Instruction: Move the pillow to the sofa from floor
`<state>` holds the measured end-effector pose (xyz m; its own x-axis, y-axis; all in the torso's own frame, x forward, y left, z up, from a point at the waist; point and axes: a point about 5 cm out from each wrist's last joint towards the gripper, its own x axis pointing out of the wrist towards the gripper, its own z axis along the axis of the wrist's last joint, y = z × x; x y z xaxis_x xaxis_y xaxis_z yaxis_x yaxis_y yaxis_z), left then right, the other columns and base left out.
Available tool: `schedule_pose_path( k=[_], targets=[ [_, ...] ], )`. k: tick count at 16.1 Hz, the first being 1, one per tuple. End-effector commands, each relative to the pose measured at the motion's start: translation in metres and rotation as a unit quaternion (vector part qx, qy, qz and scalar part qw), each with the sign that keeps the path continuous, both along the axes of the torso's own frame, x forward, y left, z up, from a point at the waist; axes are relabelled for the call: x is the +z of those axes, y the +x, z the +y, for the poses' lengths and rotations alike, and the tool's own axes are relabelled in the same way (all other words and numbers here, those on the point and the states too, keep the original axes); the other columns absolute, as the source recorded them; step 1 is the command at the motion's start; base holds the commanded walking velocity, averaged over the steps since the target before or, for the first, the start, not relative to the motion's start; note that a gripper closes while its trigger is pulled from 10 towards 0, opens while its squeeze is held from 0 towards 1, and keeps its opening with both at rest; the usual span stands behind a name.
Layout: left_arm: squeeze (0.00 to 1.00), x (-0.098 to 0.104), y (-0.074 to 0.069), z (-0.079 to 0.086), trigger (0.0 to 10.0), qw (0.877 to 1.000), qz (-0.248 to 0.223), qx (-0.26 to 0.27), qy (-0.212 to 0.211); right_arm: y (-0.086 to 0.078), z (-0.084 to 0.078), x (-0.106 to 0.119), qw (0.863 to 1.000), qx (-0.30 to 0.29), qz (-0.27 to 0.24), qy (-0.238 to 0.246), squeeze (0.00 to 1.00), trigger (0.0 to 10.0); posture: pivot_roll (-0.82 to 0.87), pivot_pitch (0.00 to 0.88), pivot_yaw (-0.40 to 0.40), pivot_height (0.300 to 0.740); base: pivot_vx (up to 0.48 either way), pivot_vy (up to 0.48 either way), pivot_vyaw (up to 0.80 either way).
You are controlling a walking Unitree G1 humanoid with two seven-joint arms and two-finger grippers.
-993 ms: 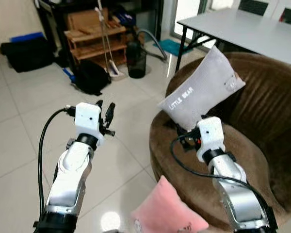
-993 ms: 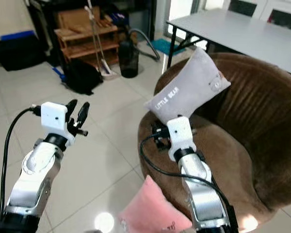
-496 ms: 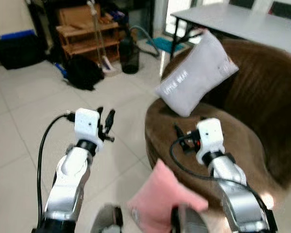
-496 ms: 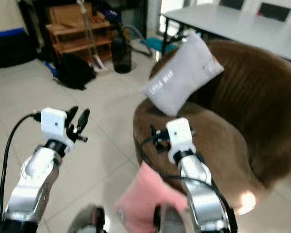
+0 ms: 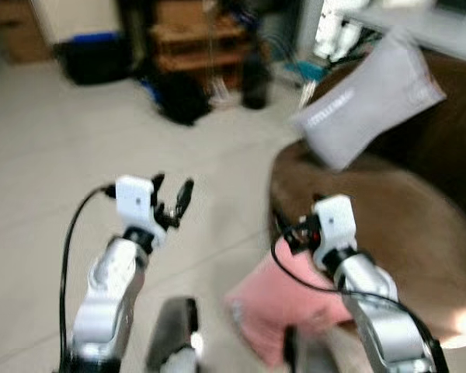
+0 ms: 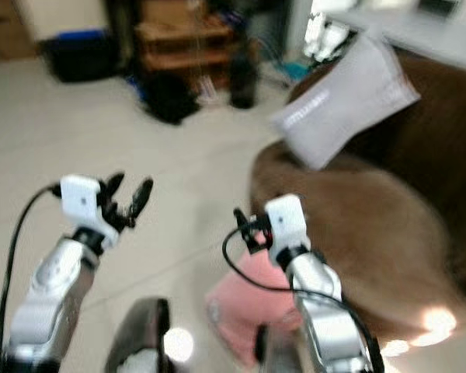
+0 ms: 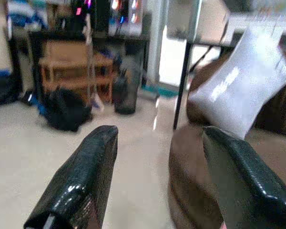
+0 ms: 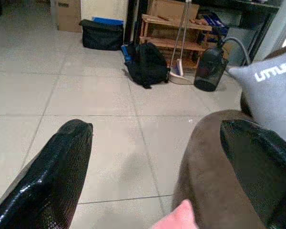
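Left eye view is blurred: the soft pink pillow (image 5: 283, 299) lies low in the centre of the frame, on the pale tiled floor (image 5: 62, 148) against the round brown fabric sofa (image 5: 388, 217). A grey rectangular cushion with white lettering (image 5: 369, 109) leans on the sofa at upper right. The left gripper (image 5: 173, 203) and the right gripper (image 8: 157, 152) are both wide open and hold nothing.

The grey pillow (image 8: 271, 88) reads "LITTLE", its last letters cut off.
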<state>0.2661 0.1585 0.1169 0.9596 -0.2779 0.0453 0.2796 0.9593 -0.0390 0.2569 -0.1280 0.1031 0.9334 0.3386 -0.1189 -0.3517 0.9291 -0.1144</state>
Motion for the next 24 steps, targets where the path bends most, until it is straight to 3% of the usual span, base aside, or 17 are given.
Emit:
schedule_pose_path(
  k=[1, 4, 5, 6, 7, 9, 19, 24],
  targets=[
    [1.00, 0.008, 0.004, 0.001, 10.0, 1.000, -0.014, -0.003, 0.001, 0.000, -0.002, 0.000, 1.000, -0.001, 0.006, 0.006, 1.00, 10.0, -0.06, 0.011, -0.004, 0.610, 0.000, 0.000, 0.00],
    [1.00, 0.010, 0.005, 0.004, 10.0, 0.999, -0.025, 0.019, 0.010, 0.001, -0.003, -0.004, 1.000, -0.003, 0.019, -0.002, 1.00, 10.0, -0.06, 0.021, -0.008, 0.610, 0.000, 0.000, 0.00],
    [1.00, 0.013, 0.006, 0.005, 10.0, 0.999, -0.033, 0.025, 0.016, 0.003, -0.006, -0.012, 0.998, -0.016, 0.038, -0.044, 1.00, 10.0, -0.06, 0.026, -0.013, 0.610, 0.000, 0.000, 0.00],
    [0.04, 0.013, 0.006, 0.005, 10.0, 0.999, -0.033, 0.028, 0.024, 0.004, -0.006, -0.014, 0.998, -0.016, 0.041, -0.051, 1.00, 10.0, -0.06, 0.026, -0.013, 0.610, 0.000, 0.000, 0.00],
    [0.00, 0.011, 0.006, 0.005, 10.0, 0.999, -0.028, 0.031, 0.034, 0.006, -0.008, -0.018, 0.996, -0.021, 0.054, -0.066, 0.00, 10.0, -0.06, 0.029, -0.015, 0.610, 0.000, 0.000, 0.00],
    [0.00, 0.010, 0.007, 0.008, 10.0, 0.995, -0.046, 0.053, 0.069, 0.008, -0.008, -0.023, 0.995, -0.024, 0.059, -0.070, 0.00, 10.0, -0.06, 0.033, -0.018, 0.610, 0.000, 0.000, 0.00],
    [0.00, 0.004, 0.000, 0.009, 10.0, 0.996, -0.040, 0.048, 0.071, 0.004, -0.003, -0.033, 0.995, -0.008, 0.081, -0.058, 0.00, 10.0, -0.06, 0.052, -0.023, 0.610, 0.357, 0.000, -0.06],
    [0.00, 0.000, -0.003, 0.007, 10.0, 0.996, -0.025, 0.038, 0.075, 0.002, -0.003, -0.036, 0.994, -0.009, 0.085, -0.062, 0.00, 10.0, -0.05, 0.063, -0.027, 0.610, 0.000, 0.000, 0.00]
  ],
)
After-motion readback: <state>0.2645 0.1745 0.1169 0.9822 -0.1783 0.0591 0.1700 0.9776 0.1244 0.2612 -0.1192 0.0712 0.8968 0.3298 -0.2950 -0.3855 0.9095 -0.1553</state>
